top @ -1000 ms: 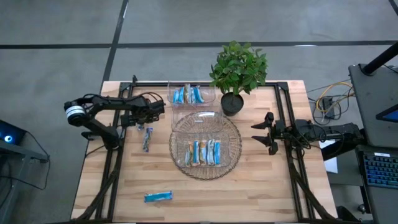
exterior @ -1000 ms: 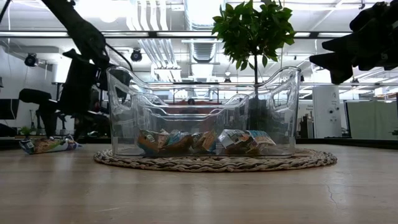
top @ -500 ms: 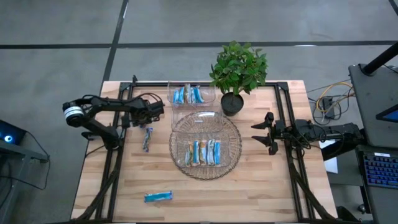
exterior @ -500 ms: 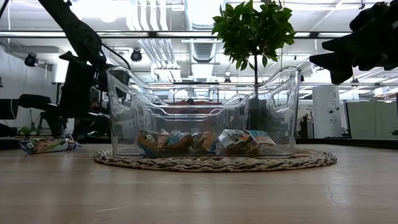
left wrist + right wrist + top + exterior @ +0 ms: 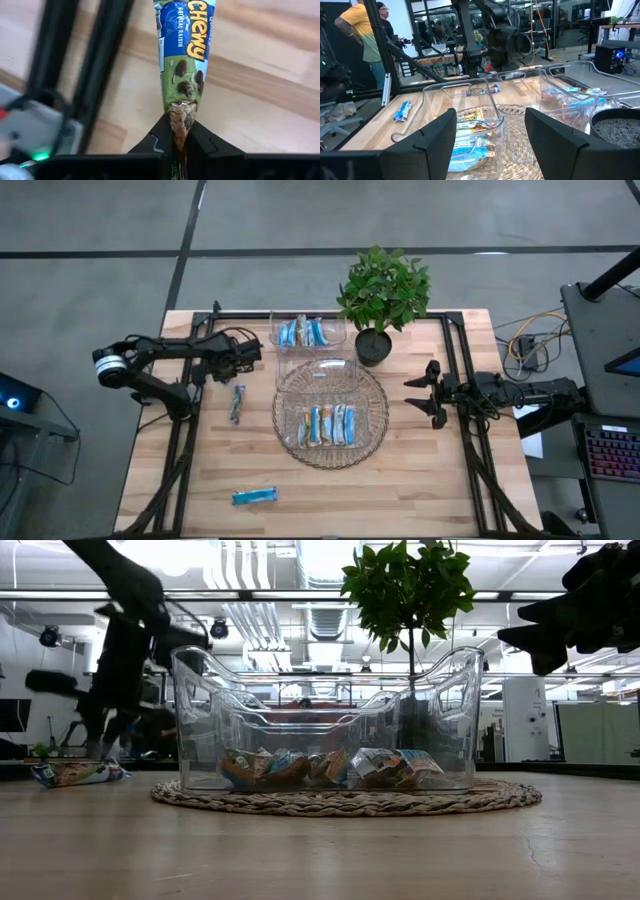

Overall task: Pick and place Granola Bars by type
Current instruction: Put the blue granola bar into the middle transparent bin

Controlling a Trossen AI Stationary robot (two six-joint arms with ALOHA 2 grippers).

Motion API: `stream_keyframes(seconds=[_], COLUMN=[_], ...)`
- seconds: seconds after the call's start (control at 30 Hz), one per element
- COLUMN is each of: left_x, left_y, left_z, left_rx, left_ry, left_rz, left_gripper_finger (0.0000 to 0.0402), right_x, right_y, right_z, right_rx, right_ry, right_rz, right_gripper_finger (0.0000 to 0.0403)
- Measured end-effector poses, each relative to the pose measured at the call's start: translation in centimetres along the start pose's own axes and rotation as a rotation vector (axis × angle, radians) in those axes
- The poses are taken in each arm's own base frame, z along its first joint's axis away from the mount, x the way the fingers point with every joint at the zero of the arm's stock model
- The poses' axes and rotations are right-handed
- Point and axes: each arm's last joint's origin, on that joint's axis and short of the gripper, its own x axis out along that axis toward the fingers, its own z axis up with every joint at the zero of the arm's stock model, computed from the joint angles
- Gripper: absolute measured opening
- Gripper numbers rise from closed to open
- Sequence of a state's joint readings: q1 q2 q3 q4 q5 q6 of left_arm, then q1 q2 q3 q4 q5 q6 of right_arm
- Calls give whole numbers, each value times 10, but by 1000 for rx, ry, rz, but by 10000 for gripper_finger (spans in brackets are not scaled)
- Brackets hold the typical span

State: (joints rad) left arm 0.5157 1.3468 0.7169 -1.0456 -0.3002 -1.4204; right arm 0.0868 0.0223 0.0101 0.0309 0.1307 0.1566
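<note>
Left gripper (image 5: 179,145) pinching the end of a granola bar (image 5: 183,55) on the desk (image 5: 420,470), right gripper (image 5: 424,393) spread, hovering apart

Left gripper (image 5: 180,145) pinches the end of a blue granola bar (image 5: 183,47) (wrapper reads "Chewy") over the wooden table (image 5: 260,100), centre frame.

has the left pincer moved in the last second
Yes. In the low view the left pincer has risen slightly, and now pinches a granola bar.
</note>
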Motion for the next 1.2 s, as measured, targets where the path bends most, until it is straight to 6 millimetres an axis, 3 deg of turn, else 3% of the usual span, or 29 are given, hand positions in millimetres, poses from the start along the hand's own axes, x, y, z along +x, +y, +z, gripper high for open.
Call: stream_keyframes(seconds=[0.23, 0.37, 0.5, 0.63, 0.83, 1.2], left_x=[-70, -108, -132, -143, -144, -148], left_y=[9, 13, 17, 24, 27, -21], left_z=[6, -1, -13, -26, -37, -49], left_rx=[0, -2, 26, 72, 161, 292], left_ry=[-39, -44, -23, -13, 7, -9], left_rz=[-117, -253, -331, -352, -348, -418], left_gripper_finger=[2, 2, 1, 1, 1, 0], right_x=[0, 0, 0, 0, 0, 0], right_y=[0, 0, 0, 0, 0, 0], right_z=[0, 0, 0, 0, 0, 0], right_rx=[0, 0, 0, 0, 0, 0], right_ry=[0, 0, 0, 0, 0, 0], right_rz=[0, 0, 0, 0, 0, 0], right_gripper_finger=[224, 224, 224, 224, 224, 224])
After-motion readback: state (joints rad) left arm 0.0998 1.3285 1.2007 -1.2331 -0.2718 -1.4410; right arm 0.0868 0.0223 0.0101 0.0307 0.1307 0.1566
